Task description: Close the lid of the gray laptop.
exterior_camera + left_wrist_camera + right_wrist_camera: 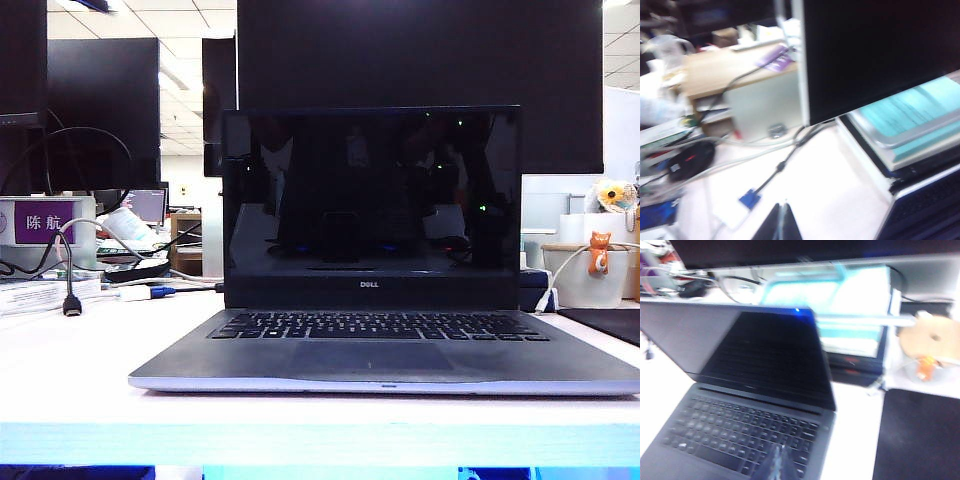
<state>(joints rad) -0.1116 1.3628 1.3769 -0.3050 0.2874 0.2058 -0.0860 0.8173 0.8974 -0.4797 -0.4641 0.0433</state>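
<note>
The gray laptop [380, 358] stands open in the middle of the white table, keyboard facing the camera. Its lid [370, 200] is upright, with a glossy black screen and a DELL logo beneath it. Neither gripper shows in the exterior view. In the right wrist view, my right gripper [781, 448] hovers shut over the right part of the laptop [740, 430] keyboard, in front of the raised lid [770, 355]. My left gripper [781, 206] is shut and holds nothing, above bare table beside a blue cable plug [749, 198]; the laptop is not clearly visible there.
A big black monitor [420, 60] stands behind the lid above a stack of books [910, 130]. Cables [72, 290] and clutter lie at the left, with a black mouse [690, 160]. A black mat [605, 322] and a white bucket [590, 275] sit at the right.
</note>
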